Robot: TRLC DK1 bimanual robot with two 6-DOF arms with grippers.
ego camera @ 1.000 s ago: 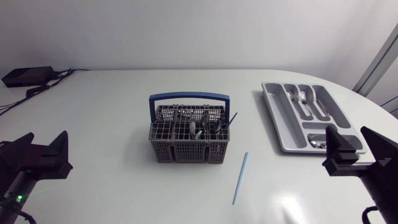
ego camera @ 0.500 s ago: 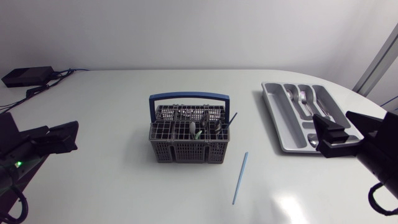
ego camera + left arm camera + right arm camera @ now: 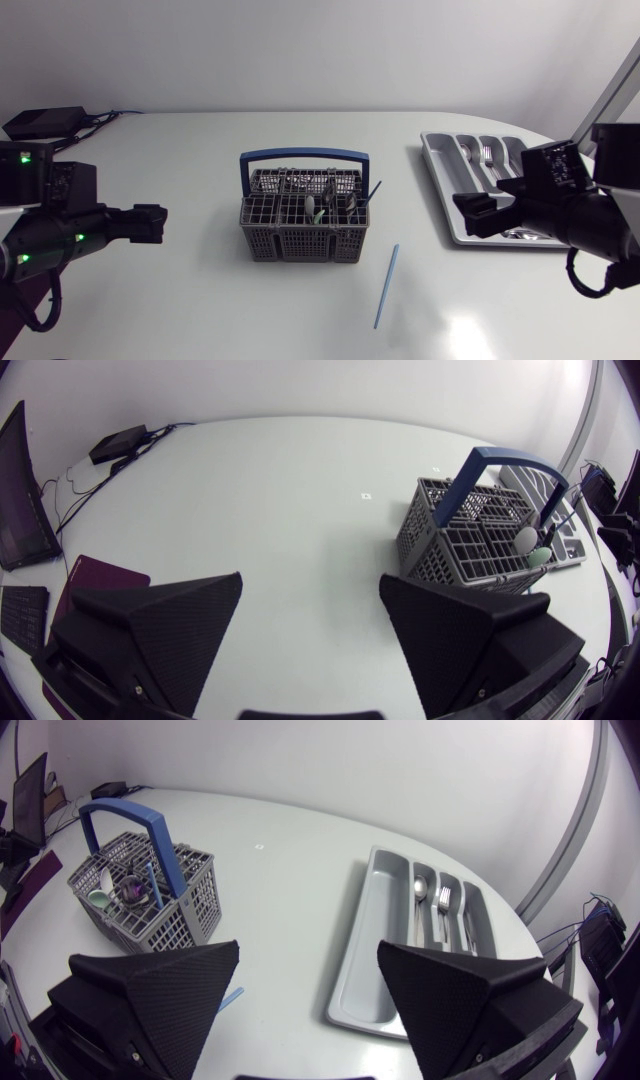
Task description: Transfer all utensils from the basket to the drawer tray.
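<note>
Grey lattice plastic basket with blue arched handle (image 3: 303,225), grey moulded compartmented tray (image 3: 447,185), left hand (image 3: 310,600), right hand (image 3: 308,965) both spread.

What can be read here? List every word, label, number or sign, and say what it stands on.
No readable text in any view.
basket: no label or print visible.
drawer tray: plain grey, no markings visible.
blue stick on the table: plain.
green lights on the left arm: lamps only, no characters.
</note>
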